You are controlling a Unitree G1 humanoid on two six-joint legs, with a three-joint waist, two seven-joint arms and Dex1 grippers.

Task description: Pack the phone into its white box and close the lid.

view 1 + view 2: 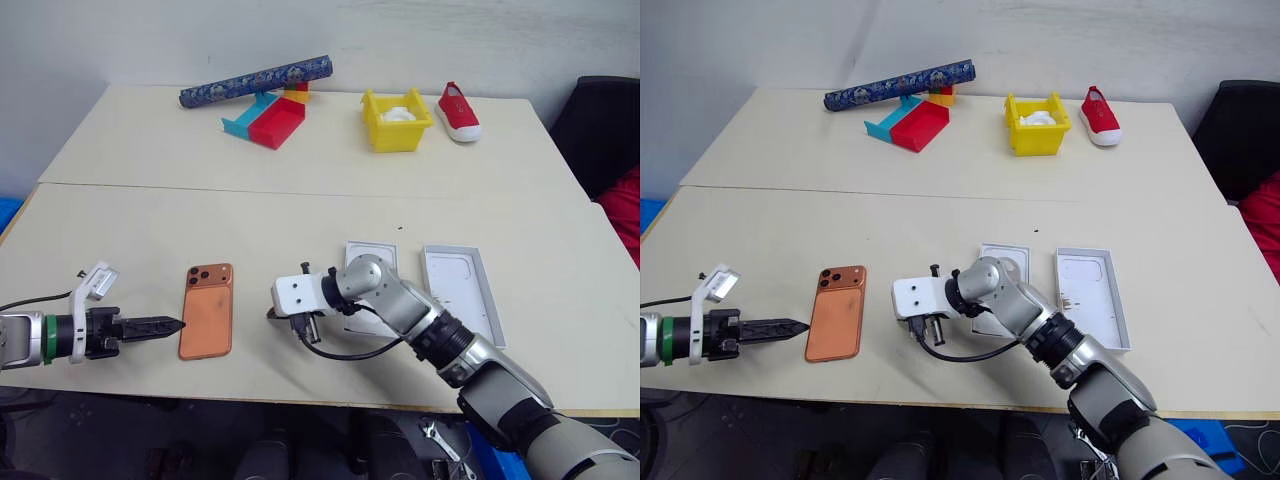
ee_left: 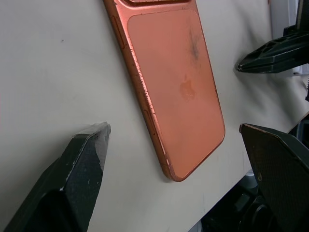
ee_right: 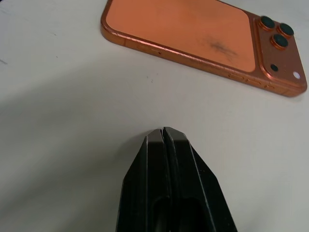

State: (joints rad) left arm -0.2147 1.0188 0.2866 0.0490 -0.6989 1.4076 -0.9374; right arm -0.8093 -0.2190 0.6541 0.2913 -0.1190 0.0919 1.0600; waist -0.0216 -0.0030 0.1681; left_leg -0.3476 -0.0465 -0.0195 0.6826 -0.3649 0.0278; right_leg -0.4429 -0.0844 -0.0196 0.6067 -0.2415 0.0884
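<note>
Phone (image 1: 206, 311) lies flat, back up, near the table's (image 1: 300, 215) front edge, between left gripper (image 1: 170, 325) on its left and right gripper (image 1: 272, 314) on its right. White box (image 1: 366, 268) sits behind the right arm, with lid (image 1: 458, 290) just right of it. Far side, left to right: roll (image 1: 256, 81), trays (image 1: 265, 119), bin (image 1: 396, 121), shoe (image 1: 458, 111).

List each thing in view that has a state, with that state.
phone: flat on the table, back up, not held.
white box: open, partly behind the right arm.
lid: off the box, inner face up.
left gripper: open, beside the phone.
right gripper: shut, holding nothing.
</note>
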